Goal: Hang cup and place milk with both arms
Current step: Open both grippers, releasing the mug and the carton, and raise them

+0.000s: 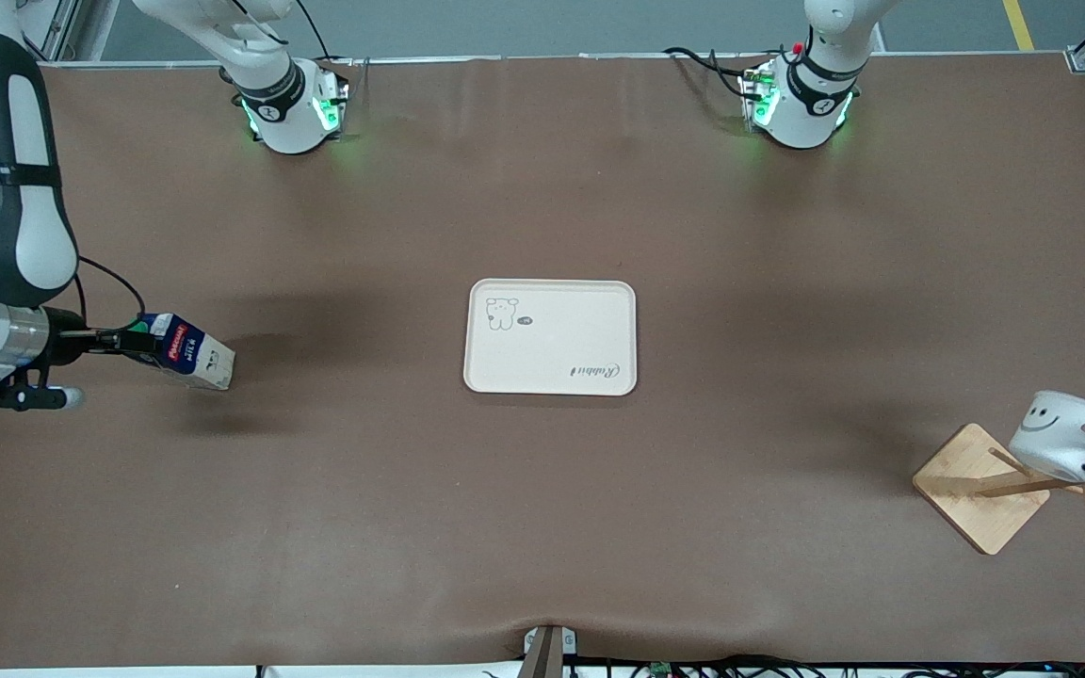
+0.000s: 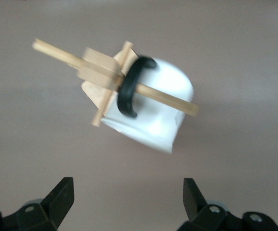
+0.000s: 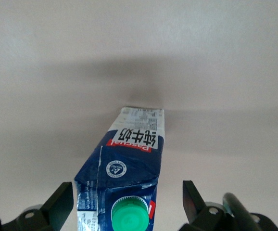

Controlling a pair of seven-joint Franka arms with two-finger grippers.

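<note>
The cup [image 1: 1060,435] was seen hung by its black loop handle on a peg of the wooden rack [image 1: 980,488], which stood at the left arm's end of the worktop [image 1: 542,527], nearer to the front camera than the tray [image 1: 550,336]. In the left wrist view the peg was seen passing through the handle, and the left gripper [image 2: 128,202] was shown with its jaws spread wide and nothing between them, clear of the cup; in the front view only a dark part of that arm was visible at the picture's edge, above the rack. The hanging half of the task was therefore judged to be done. The milk [image 1: 183,351] was found at the right arm's end of the worktop, well apart from the tray, upright with its green cap toward the right gripper [image 1: 119,341]. In the right wrist view the jaws of that gripper were seen parted to either side of the carton's top, with gaps on both sides, so the carton was judged released, not grasped; whether its base rested fully on the worktop could not be told. The tray, at the middle of the worktop, was seen bare of any object. If the tray was meant as the milk's place, that half was judged not yet done.
</note>
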